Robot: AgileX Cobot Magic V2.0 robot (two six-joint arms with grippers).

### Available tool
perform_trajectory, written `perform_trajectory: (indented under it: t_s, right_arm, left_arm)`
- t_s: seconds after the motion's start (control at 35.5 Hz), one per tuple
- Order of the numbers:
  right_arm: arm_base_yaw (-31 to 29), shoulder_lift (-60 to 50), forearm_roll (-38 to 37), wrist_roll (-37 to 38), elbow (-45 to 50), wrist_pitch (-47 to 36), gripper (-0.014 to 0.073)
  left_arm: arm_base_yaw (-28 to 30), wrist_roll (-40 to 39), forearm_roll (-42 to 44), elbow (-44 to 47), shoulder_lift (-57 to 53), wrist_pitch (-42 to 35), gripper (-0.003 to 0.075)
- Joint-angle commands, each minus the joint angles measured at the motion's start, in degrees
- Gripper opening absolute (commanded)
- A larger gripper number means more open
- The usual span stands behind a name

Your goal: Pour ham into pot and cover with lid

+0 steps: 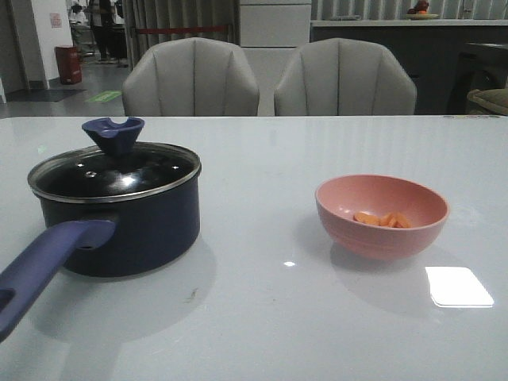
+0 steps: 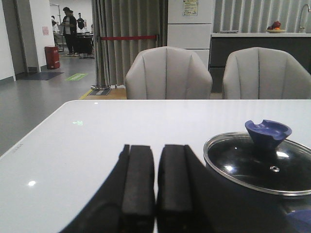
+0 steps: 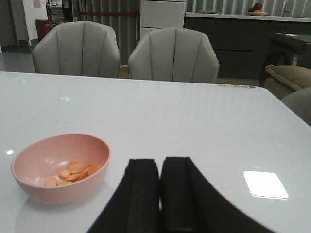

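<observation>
The dark navy pot [image 1: 135, 230] stands at the left of the table with its purple-blue handle [image 1: 48, 266] pointing toward me. The glass lid [image 1: 115, 175] with its blue knob [image 1: 113, 133] sits on the pot. Orange-pink ham slices [image 1: 382, 219] lie in a pink bowl [image 1: 382, 216] at the right. Neither gripper shows in the front view. My left gripper [image 2: 156, 148] is partly open and empty, beside the lid [image 2: 260, 165]. My right gripper [image 3: 160, 161] is partly open and empty, beside the bowl [image 3: 60, 167] with the ham [image 3: 73, 173].
The white glossy table [image 1: 262, 151] carries a bright light reflection [image 1: 458, 286] near the right front. Two grey chairs [image 1: 270, 79] stand behind the far edge.
</observation>
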Motion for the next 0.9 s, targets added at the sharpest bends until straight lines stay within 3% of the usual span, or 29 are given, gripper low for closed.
perform_trajectory:
  t_s: [0.0,0.62,0.7,0.82,0.87]
  right_arm:
    - [-0.25,-1.05,-0.52,-0.37,-0.24,-4.73,0.0160]
    - [-0.25,-1.05,-0.52,-0.37,-0.24,-4.73,0.0160]
    - [-0.25,-1.05,-0.52,-0.37,-0.24,-4.73,0.0160]
    - [-0.25,-1.05,-0.52,-0.37,-0.24,-4.73,0.0160]
    - [-0.25,-1.05,-0.52,-0.37,-0.24,-4.73,0.0160]
  left_arm:
    - [0.19,-0.41,0.00,1.17,-1.13,-4.95,0.0113]
    - [0.19,-0.41,0.00,1.17,-1.13,-5.09,0.0113]
    - [0.19,-0.41,0.00,1.17,-1.13,-8.25,0.0113]
    - [0.19,-0.41,-0.67,1.04,-1.13,-20.39,0.0113]
    - [0.19,-0.41,-1.73,-0.40,-1.13,-21.70,0.0113]
